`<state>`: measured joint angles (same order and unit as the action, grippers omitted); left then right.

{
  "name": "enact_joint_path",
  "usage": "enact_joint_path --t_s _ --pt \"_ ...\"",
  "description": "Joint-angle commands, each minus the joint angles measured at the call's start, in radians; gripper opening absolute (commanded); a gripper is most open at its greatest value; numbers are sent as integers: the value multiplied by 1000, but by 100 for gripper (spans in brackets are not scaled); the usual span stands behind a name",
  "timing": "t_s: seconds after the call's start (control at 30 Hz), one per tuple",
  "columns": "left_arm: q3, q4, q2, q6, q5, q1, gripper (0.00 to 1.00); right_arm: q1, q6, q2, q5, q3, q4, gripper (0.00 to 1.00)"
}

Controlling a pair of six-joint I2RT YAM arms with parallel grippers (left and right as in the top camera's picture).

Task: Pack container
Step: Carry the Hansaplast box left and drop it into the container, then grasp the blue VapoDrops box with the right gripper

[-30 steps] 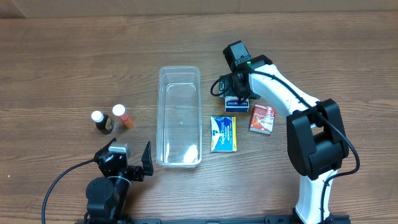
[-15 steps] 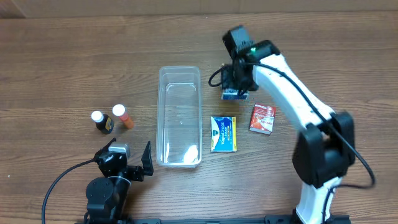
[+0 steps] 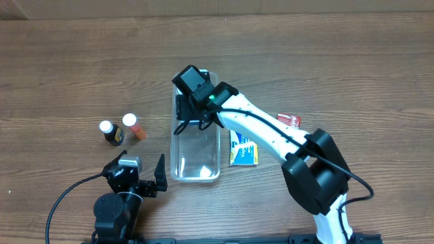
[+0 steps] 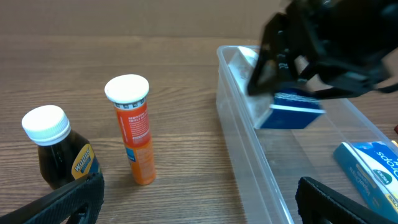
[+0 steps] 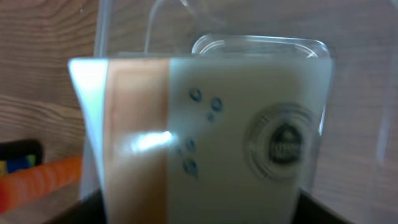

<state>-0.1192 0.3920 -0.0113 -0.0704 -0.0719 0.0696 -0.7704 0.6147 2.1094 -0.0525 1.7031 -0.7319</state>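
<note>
The clear plastic container lies lengthwise mid-table, and in the left wrist view nothing rests on its floor. My right gripper is over the container's far end, partly open around a small blue and white box. The box hangs within the container walls, just above the floor. It fills the right wrist view, with the container's far end behind it. My left gripper is open and empty at the front left, near the container's near left corner.
An orange tube and a dark bottle with a white cap stand left of the container. A blue and yellow box lies just right of it. A red box shows partly behind the right arm.
My right gripper lifted the small blue box from the right of the container and carried it left, over the container's far end. The left arm has not moved.
</note>
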Motion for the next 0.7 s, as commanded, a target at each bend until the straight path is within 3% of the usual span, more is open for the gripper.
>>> enact_joint_path --t_s 0.0,0.07,0.17,0.23,0.33,0.53,0.67 --pt "5 -4 6 19 -7 -6 100 7 -47 -14 -14 19 20 80" --pt "5 -4 6 19 -7 -6 100 7 -107 -60 -13 62 -12 85" --pt "5 -4 6 19 -7 -6 100 62 -152 -243 -18 116 -228 97" --pt "5 -4 6 19 -7 -6 100 138 -153 -343 -18 116 -408 100" --pt "5 -4 6 19 -7 -6 100 232 -175 -350 -13 81 -560 100" --pt "5 -4 6 19 -7 -6 100 240 -168 -307 197 -309 -330 100" --pt "5 -4 6 19 -7 -6 100 236 -180 -307 211 -484 -214 100"
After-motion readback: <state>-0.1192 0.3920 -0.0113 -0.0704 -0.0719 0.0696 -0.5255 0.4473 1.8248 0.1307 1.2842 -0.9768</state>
